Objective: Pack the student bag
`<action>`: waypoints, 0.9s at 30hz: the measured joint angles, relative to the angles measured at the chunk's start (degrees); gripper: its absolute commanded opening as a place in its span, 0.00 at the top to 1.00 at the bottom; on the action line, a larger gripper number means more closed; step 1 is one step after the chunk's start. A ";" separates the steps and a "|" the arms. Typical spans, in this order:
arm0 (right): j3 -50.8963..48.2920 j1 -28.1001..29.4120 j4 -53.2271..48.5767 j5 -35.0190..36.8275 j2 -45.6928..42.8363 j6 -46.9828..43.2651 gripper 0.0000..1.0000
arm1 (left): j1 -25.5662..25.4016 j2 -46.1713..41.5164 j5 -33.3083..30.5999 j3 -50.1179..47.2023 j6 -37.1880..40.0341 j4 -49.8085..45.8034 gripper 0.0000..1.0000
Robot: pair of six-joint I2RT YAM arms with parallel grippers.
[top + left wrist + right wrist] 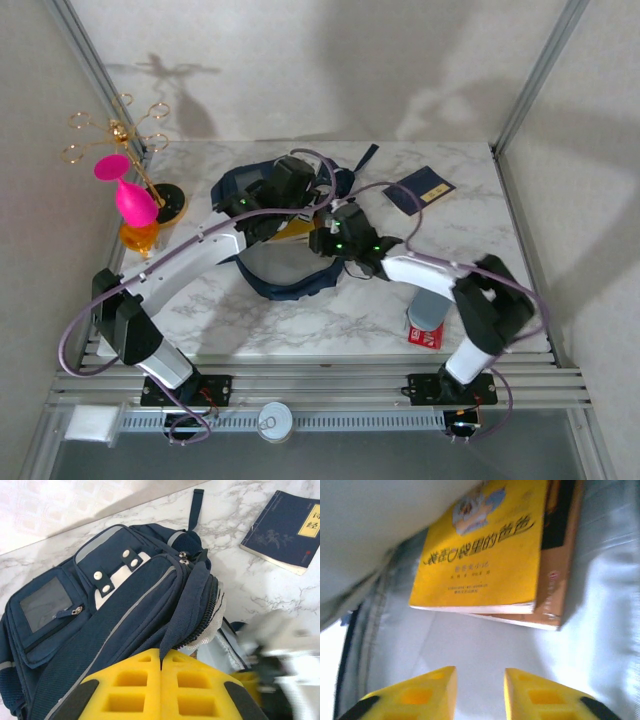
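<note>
Holding the student bag point(125, 605) open on the table point(520, 230), left gripper point(161, 659) clenched on its flap point(192, 605), best keep that lift steady so right gripper point(480, 677), fingers parted and empty, clears the yellow book point(480, 545) inside without snagging.

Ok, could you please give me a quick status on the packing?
Left tool shut on bag flap. Right tool open, empty, inside bag. Yellow book in. Blue book on table.
</note>
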 measured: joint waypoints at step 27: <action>19.87 -38.91 -21.38 0.00 17.09 14.03 0.27 | -4.87 -5.66 25.27 -27.45 -29.94 32.35 0.35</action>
